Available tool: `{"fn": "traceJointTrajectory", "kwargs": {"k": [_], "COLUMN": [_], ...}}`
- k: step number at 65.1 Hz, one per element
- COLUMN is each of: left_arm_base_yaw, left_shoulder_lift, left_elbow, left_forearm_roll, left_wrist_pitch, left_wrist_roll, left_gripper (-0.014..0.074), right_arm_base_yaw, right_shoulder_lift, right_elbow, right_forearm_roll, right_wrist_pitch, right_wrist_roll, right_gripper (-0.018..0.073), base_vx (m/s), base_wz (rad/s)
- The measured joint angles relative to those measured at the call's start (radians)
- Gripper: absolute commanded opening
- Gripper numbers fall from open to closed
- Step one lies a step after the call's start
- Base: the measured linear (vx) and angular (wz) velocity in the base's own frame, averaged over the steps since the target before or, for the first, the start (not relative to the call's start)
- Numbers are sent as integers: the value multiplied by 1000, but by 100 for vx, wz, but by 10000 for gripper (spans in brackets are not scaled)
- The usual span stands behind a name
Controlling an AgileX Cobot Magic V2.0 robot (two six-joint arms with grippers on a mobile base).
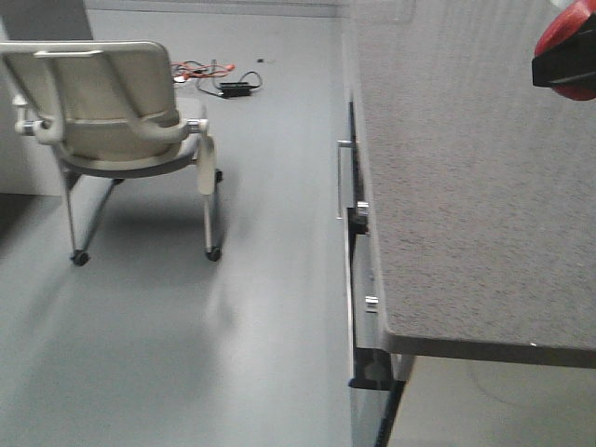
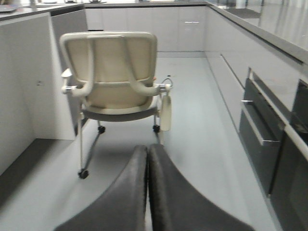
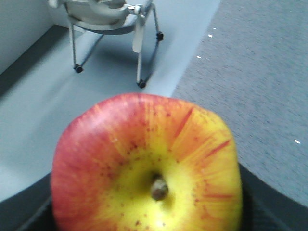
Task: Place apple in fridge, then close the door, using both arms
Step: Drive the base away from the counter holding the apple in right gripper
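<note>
The apple [image 3: 144, 168], red with a yellow patch round its short stem, fills the right wrist view. My right gripper [image 3: 147, 214] is shut on it; only dark finger edges [image 3: 260, 207] show on either side. In the front view the apple [image 1: 570, 28] and the black right gripper [image 1: 562, 70] hang above the counter's far right edge. My left gripper [image 2: 147, 151] is shut and holds nothing, its dark fingers pressed together, pointing at the chair across the floor. The fridge and its door are out of view.
A beige wheeled chair [image 1: 121, 112] stands on the grey floor to the left. The grey speckled counter [image 1: 466, 186] runs along the right, with drawer handles [image 1: 343, 177] on its front. Cables [image 1: 219, 79] lie on the floor beyond. Dark built-in appliances [image 2: 262, 134] line the right wall.
</note>
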Motion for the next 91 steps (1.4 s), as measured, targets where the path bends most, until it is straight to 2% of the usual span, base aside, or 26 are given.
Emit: {"fn": "traceJointTrajectory", "kwargs": {"k": [91], "left_arm_base_yaw": [0], "left_shoulder_lift": [0], "left_elbow": [0], "left_forearm_roll": [0], "left_wrist_pitch": [0], "left_wrist_roll": [0], "left_gripper": [-6], "right_arm_base_yaw": [0], "right_shoulder_lift": [0], "right_elbow": [0], "right_forearm_roll": [1], "right_wrist_pitch": [0], "right_wrist_roll": [0], "right_gripper": [-10], "base_vx": [2], "base_wz": [46]}}
